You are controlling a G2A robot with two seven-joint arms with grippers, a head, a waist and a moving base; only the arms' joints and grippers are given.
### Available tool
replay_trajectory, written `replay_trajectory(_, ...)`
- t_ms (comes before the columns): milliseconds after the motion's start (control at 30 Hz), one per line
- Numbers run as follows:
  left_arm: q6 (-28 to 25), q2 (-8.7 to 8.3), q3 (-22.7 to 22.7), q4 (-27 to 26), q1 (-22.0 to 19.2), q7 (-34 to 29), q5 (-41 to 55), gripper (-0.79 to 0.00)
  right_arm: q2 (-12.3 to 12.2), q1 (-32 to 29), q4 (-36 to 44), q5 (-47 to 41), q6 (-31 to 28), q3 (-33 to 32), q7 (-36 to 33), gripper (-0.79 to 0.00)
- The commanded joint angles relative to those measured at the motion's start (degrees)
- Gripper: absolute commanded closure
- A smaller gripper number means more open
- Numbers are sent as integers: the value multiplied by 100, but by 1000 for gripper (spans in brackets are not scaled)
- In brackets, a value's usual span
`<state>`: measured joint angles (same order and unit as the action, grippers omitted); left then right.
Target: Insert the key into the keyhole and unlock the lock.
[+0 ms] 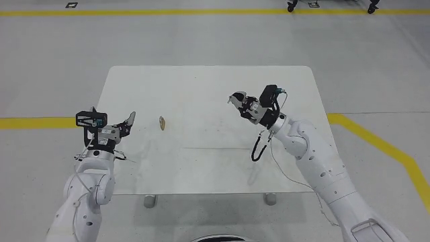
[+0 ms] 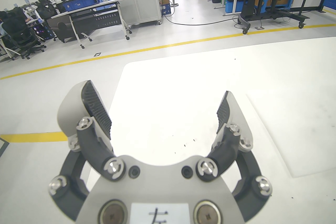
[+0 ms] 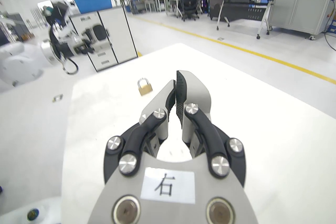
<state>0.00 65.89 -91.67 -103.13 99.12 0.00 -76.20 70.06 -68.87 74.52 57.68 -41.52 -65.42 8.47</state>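
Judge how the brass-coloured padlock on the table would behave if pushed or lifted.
The padlock looks all metal, so probably stiff and heavy for its size. Its blocky body would likely slide, not roll, when pushed. Smooth faces may slip in a grip.

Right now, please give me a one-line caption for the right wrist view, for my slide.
Right claw, shut, above the white table, small brass padlock standing ahead.

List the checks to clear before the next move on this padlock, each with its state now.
1. Padlock standing on the table, clear of both claws: ok.
2. Left claw open and empty: ok.
3. Right claw shut, key between its pads: cannot tell.
4. Small metal piece near the table edge is the key: cannot tell.
5. Keyhole side reachable: cannot tell.
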Motion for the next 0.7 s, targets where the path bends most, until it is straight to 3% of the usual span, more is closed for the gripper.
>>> replay_trajectory(0,0,0,0,0,0,0,0,-785,1,6,3,132,30,11,-25,0)
replay_trajectory(167,197,-3,-65,-13,30,159,-299,-785,1,6,3,132,30,11,-25,0)
replay_trajectory(267,50,13,-137,-194,117,295,57,-785,1,6,3,132,30,11,-25,0)
replay_trajectory(467,-1832,-10,-237,-351,-33,-332,2094,-785,95,53,-29,-137,126,307,60,0)
replay_trajectory(667,-3579,-91,-40,19,-628,-2069,4527,-785,284,447,-505,-657,-321,821,335,0)
